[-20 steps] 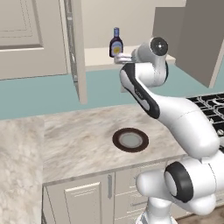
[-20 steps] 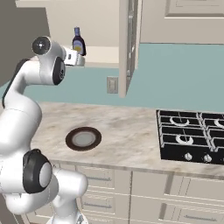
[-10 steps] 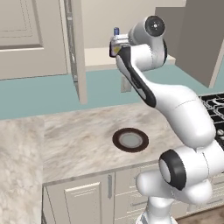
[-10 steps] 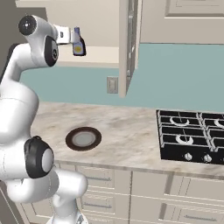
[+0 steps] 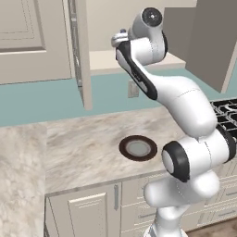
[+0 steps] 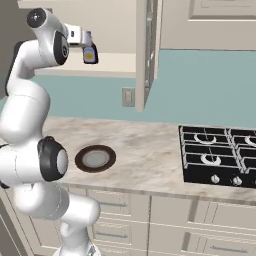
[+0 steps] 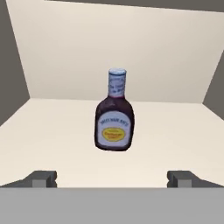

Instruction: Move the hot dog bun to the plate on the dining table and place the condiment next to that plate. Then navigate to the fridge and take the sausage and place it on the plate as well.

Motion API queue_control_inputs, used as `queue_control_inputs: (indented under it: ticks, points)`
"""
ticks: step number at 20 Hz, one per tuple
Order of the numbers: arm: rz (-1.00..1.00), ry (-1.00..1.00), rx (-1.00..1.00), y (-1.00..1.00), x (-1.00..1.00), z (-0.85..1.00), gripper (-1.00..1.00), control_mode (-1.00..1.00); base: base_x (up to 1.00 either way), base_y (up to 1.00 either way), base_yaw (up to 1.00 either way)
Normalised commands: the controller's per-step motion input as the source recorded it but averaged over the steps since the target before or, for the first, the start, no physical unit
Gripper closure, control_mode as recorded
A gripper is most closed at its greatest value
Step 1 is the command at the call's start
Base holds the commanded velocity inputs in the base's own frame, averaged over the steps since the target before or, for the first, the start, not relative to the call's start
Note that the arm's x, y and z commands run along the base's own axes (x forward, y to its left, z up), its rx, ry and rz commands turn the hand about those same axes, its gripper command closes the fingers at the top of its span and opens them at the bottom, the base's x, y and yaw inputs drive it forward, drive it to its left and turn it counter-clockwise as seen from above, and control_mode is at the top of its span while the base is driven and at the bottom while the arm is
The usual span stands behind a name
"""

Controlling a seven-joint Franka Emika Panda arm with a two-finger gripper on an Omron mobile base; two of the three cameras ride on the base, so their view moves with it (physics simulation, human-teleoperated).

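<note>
Gripper (image 7: 112, 179): jaws spread wide, nothing between them — the two dark tips stand at the left and right of the hand view, well apart from the bottle.
Condiment (image 7: 114, 113): dark brown bottle with a narrow neck, a pale cap and a pale label with a yellow patch; it stands upright on the cream floor of the open wall cabinet (image 6: 105, 65), centred ahead of the gripper and not touched by it.
Condiment from the right base view (image 6: 89, 52): just beside the white hand at the cabinet's mouth, on the shelf.
Condiment from the left base view (image 5: 122, 32): only its top peeks past the arm's wrist.
Arm (image 5: 185, 106): rises from the base and reaches up to shelf height, the hand pointing into the cabinet.
Cabinet door (image 6: 146, 50): swung open, edge-on, hanging to the right of the bottle in the right base view.
Counter (image 5: 83, 148): marbled top over pale cabinet drawers, below the shelf.
Small plate (image 5: 138, 148): round, dark brown rim, grey centre — lies flat on the counter beside the arm's base.
Stove (image 6: 220, 157): black gas burners set into the counter, well to the right of the small plate.
</note>
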Motion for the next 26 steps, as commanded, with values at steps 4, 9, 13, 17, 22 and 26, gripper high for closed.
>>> queue_control_inputs:
  ticks: [4,9,13,17,22,26]
  points:
    - [0.0,-0.1,0.0,0.02,0.45,0.05,-1.0,-1.0,0.0,0.0,0.0]
    - [0.0,-0.02,0.01,0.01,0.46,0.0,-1.0,-1.0,0.0,0.0,0.0]
    - [0.0,-0.01,0.01,0.0,0.26,0.0,-1.0,-1.0,0.0,0.0,0.0]
    - [0.0,0.0,0.0,0.0,0.31,0.0,-1.0,-1.0,0.0,0.0,0.0]
    - [0.0,0.0,0.0,0.0,0.4,-0.15,-1.0,-1.0,0.0,0.0,0.0]
    - [0.0,0.0,0.0,0.0,0.23,-0.06,-1.0,-1.0,0.0,0.0,0.0]
